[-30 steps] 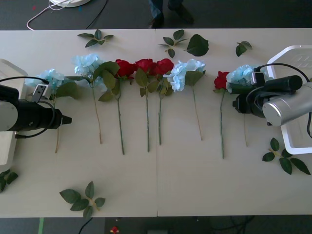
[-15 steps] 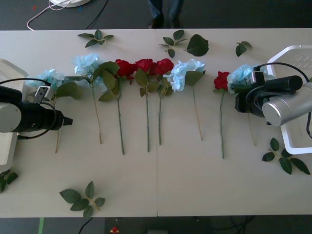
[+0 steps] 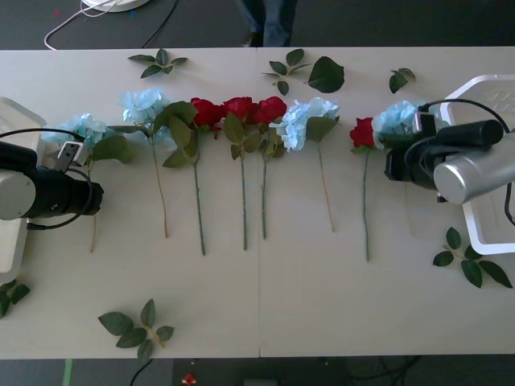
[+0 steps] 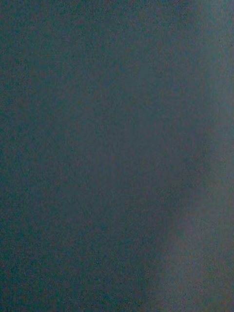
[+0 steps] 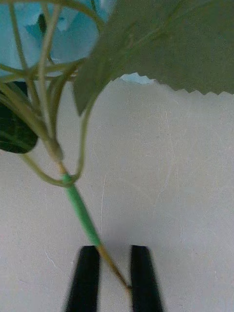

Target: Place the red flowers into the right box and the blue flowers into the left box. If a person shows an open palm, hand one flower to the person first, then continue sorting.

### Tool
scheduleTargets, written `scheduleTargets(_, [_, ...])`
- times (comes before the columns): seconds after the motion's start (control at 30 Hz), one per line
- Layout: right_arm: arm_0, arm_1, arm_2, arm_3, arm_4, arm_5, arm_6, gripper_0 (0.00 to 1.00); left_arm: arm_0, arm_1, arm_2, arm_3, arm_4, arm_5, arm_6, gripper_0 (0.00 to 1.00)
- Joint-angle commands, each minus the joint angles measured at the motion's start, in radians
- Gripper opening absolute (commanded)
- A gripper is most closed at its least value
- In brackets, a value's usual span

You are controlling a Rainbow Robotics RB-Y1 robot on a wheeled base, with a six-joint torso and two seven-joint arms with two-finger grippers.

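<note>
Left claw [image 5: 111, 278]: my fingers are open around a blue flower [image 3: 84, 129] stem, not yet pinching it.
Right claw [image 3: 396, 165]: at far blue flower [image 3: 397, 121]; I cannot tell its state.

Four red flowers [image 3: 241, 108] lay on the table, small blooms pointing away from the robot, long thin green stems toward it: three bunched at centre, one [image 3: 364, 133] apart to the right. Four blue flowers [image 3: 306, 121], fluffy pale heads with big green leaves: far left one [image 3: 84, 129], next [image 3: 143, 104], centre-right one, far right one [image 3: 396, 121] beside the lone red. Left box [image 3: 10, 112], white, at the left edge. Right box [image 3: 483, 233], white with rounded corners and raised rim, at the right edge. Person [image 3: 269, 20] in dark trousers stood beyond the table.
</note>
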Motion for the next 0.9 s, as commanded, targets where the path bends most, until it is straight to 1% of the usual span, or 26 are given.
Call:
scheduleTargets(0.03, [0.035,-0.031,-0.137,-0.159,-0.031,0.093,0.074,0.00,-0.039,-0.009,0.011,0.005,-0.015,0.008,0.048,0.00])
scheduleTargets(0.1, [0.064,-0.035,-0.183,-0.219,-0.037,0.140,0.082,0.00,-0.037,-0.008,0.012,0.007,-0.013,0.009,0.050,0.00])
scheduleTargets(0.13, [0.099,-0.041,-0.235,-0.284,-0.046,0.189,0.088,0.00,-0.039,-0.008,0.016,0.008,-0.015,0.008,0.053,0.00])
scheduleTargets(0.23, [0.176,-0.043,-0.341,-0.422,-0.072,0.288,0.103,0.00,-0.037,-0.008,0.028,0.019,-0.017,0.009,0.055,0.00])
scheduleTargets(0.37, [0.259,-0.041,-0.466,-0.558,-0.162,0.395,0.149,0.00,-0.037,0.002,0.060,0.034,-0.023,0.015,0.045,0.00])
scheduleTargets(0.43, [0.310,-0.031,-0.545,-0.621,-0.225,0.444,0.194,0.00,-0.037,0.018,0.101,0.034,-0.027,0.060,0.041,0.00])
scheduleTargets(0.53, [0.372,-0.018,-0.637,-0.686,-0.342,0.476,0.272,0.00,-0.037,0.049,0.177,0.016,-0.035,0.173,0.032,0.00])
scheduleTargets(0.67, [0.451,-0.018,-0.744,-0.705,-0.598,0.476,0.449,0.00,-0.037,0.098,0.296,-0.035,-0.035,0.354,0.022,0.00])
scheduleTargets(0.8, [0.509,-0.018,-0.805,-0.716,-0.773,0.472,0.633,0.00,-0.037,0.117,0.405,-0.065,-0.029,0.520,0.022,0.00])
scheduleTargets(0.9, [0.538,-0.015,-0.828,-0.722,-0.842,0.444,0.758,0.00,-0.037,0.117,0.450,-0.070,-0.029,0.588,0.021,0.00])
